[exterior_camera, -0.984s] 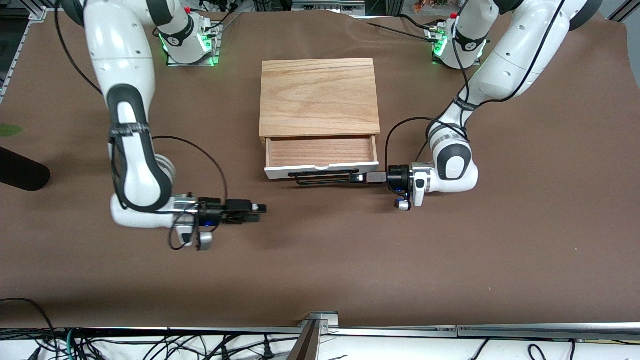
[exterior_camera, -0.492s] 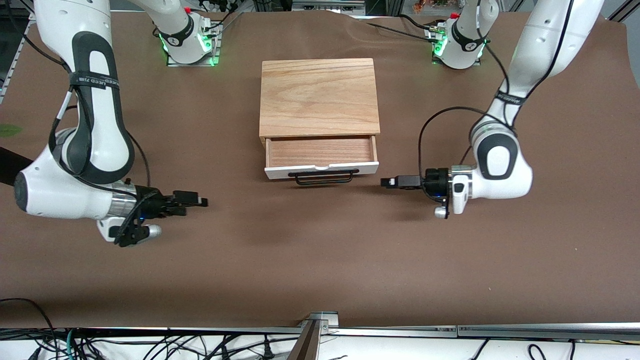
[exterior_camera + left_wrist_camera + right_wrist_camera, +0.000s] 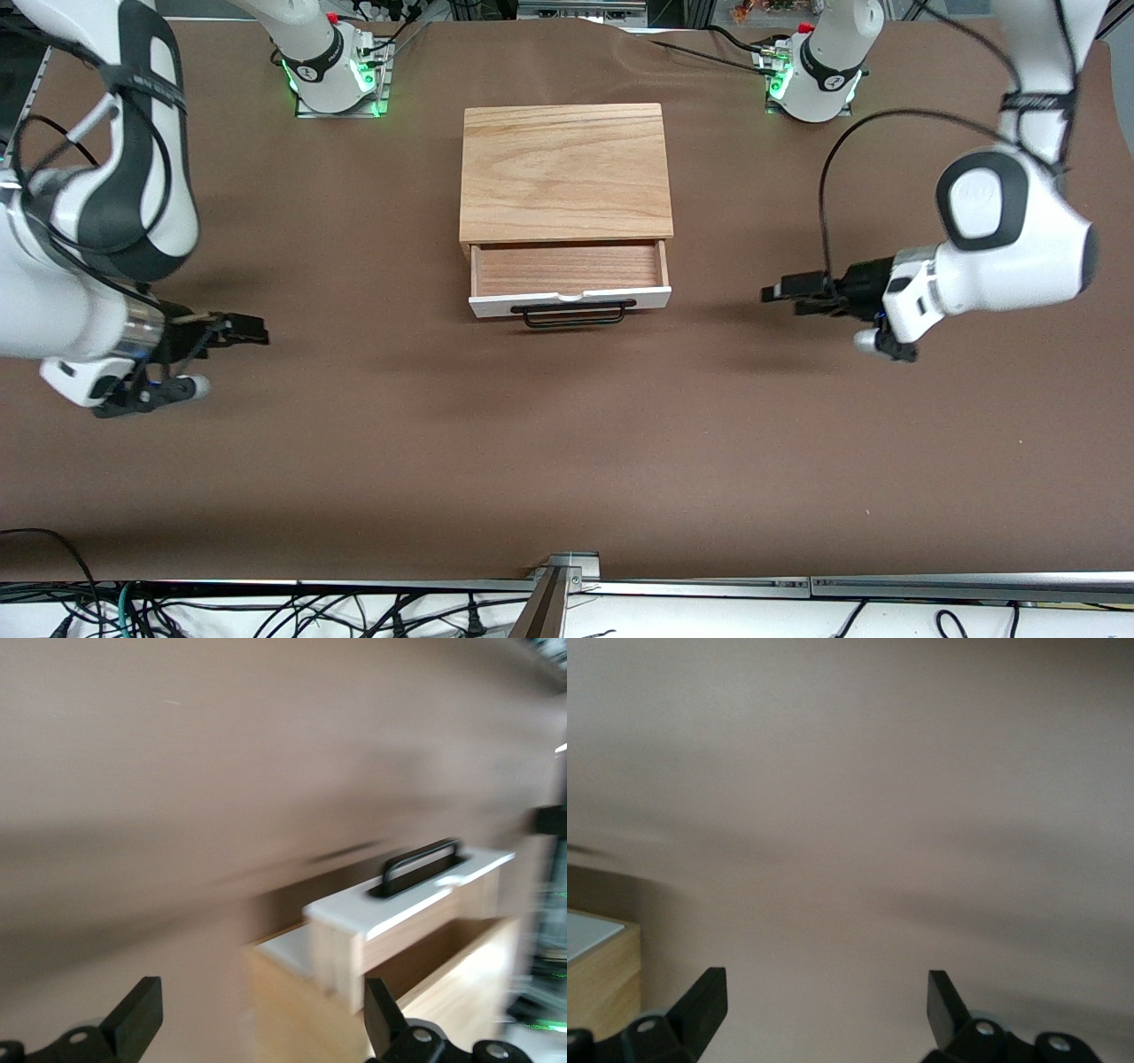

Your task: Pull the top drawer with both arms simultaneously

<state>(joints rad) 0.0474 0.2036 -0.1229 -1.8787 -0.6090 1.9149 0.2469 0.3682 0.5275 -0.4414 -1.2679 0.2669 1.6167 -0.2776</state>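
Note:
The top drawer (image 3: pixel 568 300) stands partly pulled out of the light-wood box (image 3: pixel 564 168). Its white front and black bar handle (image 3: pixel 576 313) face the front camera, and its reddish-brown inside (image 3: pixel 567 268) shows. My left gripper (image 3: pixel 780 291) is open and empty over the mat, well off the drawer toward the left arm's end. My right gripper (image 3: pixel 255 330) is open and empty over the mat toward the right arm's end. The left wrist view shows the drawer front (image 3: pixel 403 908) and handle (image 3: pixel 421 866) past its open gripper (image 3: pixel 261 1028). The right wrist view shows its open gripper (image 3: pixel 824 1010) over bare mat.
The brown mat (image 3: pixel 567 443) covers the table. The two arm bases (image 3: pixel 335 75) (image 3: pixel 811 75) stand along the edge farthest from the front camera. A corner of the box (image 3: pixel 598 974) shows in the right wrist view. A metal rail and cables run along the near edge.
Both grippers moved away from the drawer, each toward its own arm's end of the table. The left gripper left the handle's end. The drawer has not moved.

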